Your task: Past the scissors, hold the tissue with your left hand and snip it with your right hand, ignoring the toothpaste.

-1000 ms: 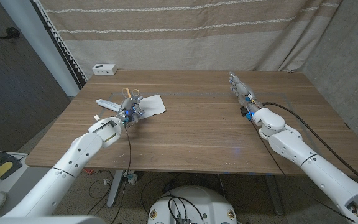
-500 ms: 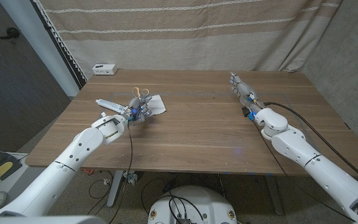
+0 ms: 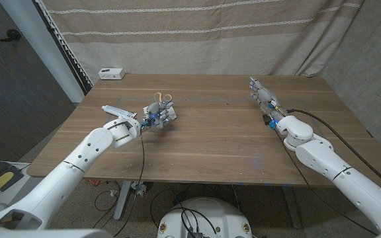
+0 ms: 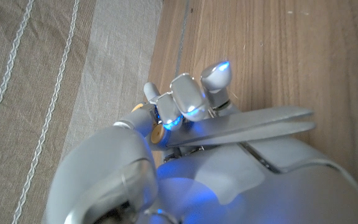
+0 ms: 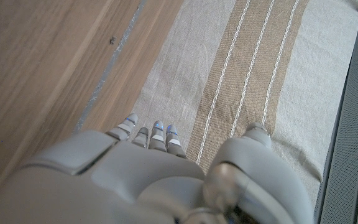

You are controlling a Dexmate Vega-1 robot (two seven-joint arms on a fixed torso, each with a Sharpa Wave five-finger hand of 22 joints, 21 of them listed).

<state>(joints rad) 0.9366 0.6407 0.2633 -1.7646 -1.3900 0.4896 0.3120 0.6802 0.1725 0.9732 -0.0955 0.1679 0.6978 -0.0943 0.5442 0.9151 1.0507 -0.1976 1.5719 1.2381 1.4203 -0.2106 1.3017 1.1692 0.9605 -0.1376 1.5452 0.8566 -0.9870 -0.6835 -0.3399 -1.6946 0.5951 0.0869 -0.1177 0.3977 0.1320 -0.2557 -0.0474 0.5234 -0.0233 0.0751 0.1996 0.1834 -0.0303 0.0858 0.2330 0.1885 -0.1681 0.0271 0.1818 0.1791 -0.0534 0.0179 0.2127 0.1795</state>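
Observation:
My left hand (image 3: pixel 153 117) grips the scissors (image 3: pixel 162 99), whose orange handles stick up above the fingers. In the left wrist view the grey blades (image 4: pixel 253 121) lie across the hand (image 4: pixel 185 106) under its curled fingers. The white tissue (image 3: pixel 173 116) lies on the table beneath that hand and is mostly hidden; only a pale edge shows. The toothpaste tube (image 3: pixel 114 110) lies just left of the hand. Far to the right, my right hand (image 3: pixel 263 99) holds nothing, its fingers stretched toward the far edge. The right wrist view shows the fingers (image 5: pixel 148 134) straight.
A small white box (image 3: pixel 111 73) sits at the table's (image 3: pixel 210 145) far left corner. A striped curtain (image 3: pixel 197 33) hangs behind the table. A black cable (image 3: pixel 323 122) runs along my right arm.
My left hand has carried the scissors rightward and a little farther away, from beside the toothpaste to over the tissue. My right hand has barely shifted.

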